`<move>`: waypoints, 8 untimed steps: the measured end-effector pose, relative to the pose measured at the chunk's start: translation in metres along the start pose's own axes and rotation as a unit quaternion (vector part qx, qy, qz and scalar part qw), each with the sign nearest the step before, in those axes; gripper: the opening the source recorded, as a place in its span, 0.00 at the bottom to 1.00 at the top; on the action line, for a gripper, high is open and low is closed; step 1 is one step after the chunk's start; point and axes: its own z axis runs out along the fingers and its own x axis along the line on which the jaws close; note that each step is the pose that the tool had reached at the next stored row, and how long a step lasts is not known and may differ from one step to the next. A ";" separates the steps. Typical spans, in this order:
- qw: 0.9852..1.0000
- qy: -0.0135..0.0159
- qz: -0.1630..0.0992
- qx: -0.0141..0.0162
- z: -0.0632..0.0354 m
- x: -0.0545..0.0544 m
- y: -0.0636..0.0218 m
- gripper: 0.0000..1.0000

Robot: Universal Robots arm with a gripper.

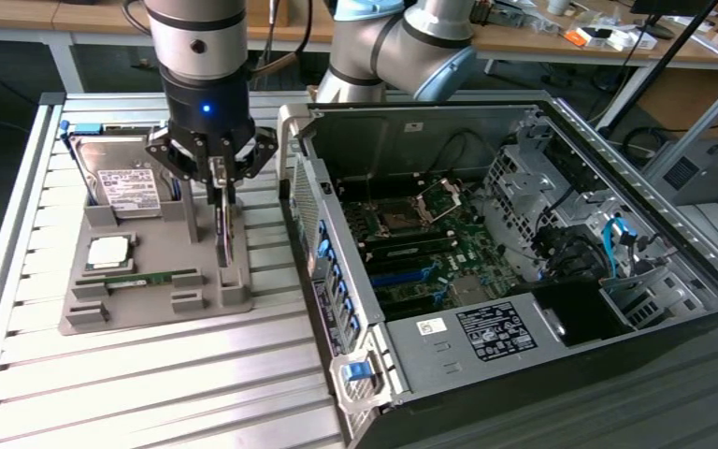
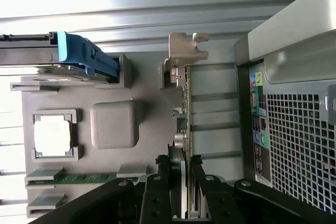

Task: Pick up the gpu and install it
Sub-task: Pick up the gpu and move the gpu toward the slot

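Wrist view: tool (image 2: 185,165) pinches the gpu (image 2: 187,109), standing on edge, long axis running to its bracket (image 2: 184,51).

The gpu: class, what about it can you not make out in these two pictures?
Exterior view: the gpu stands edge-on, so its flat faces cannot be seen; the gripper covers its top edge.
Wrist view: the fingers hide the gpu's near end.
Exterior view: the motherboard slots are too small to tell apart.
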 end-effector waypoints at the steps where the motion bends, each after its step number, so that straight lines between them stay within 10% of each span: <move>1: 1.000 0.000 0.000 0.000 -0.0002 0.000 0.0000 0.27; 8: 1.000 0.000 0.000 0.000 -0.0017 0.000 0.0000 0.27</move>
